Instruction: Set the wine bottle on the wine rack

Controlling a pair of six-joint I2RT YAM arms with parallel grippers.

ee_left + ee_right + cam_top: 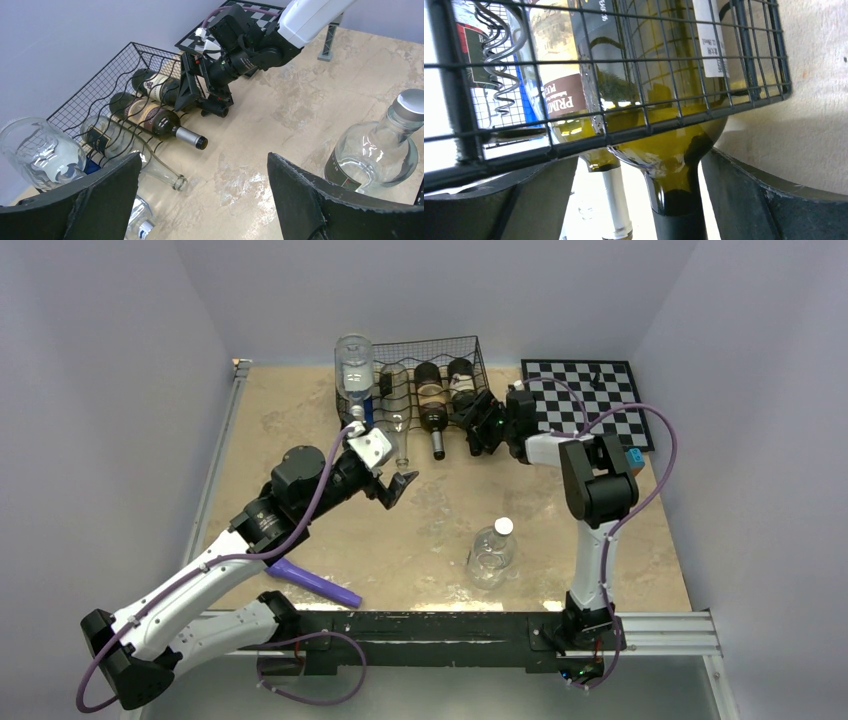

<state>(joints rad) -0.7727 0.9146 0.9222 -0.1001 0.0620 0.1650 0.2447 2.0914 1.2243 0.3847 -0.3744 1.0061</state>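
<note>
Wrist view alone shows right gripper [639,160] fingers apart, flanking the neck of the green wine bottle [664,145] at the wine rack [524,156]; left gripper [204,165] fingers spread wide; clear bottle [490,555] lower-centre overhead.

Wine bottles [433,400] in wine rack [425,341], chessboard [590,405] to its right

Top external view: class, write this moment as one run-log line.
right gripper: open, straddling neck of green bottle | green bottle: lying in wine rack | left gripper: open, empty
</note>
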